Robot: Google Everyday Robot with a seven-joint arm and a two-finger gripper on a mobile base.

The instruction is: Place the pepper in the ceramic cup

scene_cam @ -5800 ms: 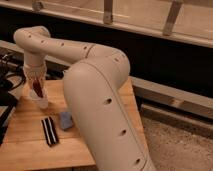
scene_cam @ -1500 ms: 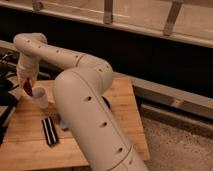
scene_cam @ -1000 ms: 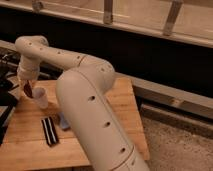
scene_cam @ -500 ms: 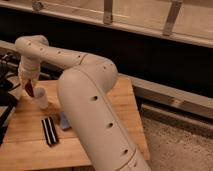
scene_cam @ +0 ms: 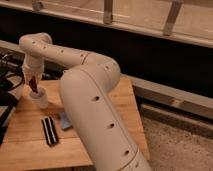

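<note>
End effector [scene_cam: 32, 83] pinches the pepper [scene_cam: 34, 87], long axis near upright, its tip hanging just above the cup [scene_cam: 40, 99] on the bench [scene_cam: 25, 150]. The cup sits directly below, so I'd call it a straight drop.

Counted one white robot arm [scene_cam: 90, 95], with one gripper [scene_cam: 31, 82] at its end; it hung over the table's left part, just above the cup, clamped on the pepper. There was one pepper [scene_cam: 33, 86], dark red. One ceramic cup [scene_cam: 40, 99], white. One black striped strip [scene_cam: 48, 131]. One small blue-grey item [scene_cam: 65, 120]. One wooden table [scene_cam: 30, 150] held them. Three metal posts [scene_cam: 107, 11] stood behind along the railing.
</note>
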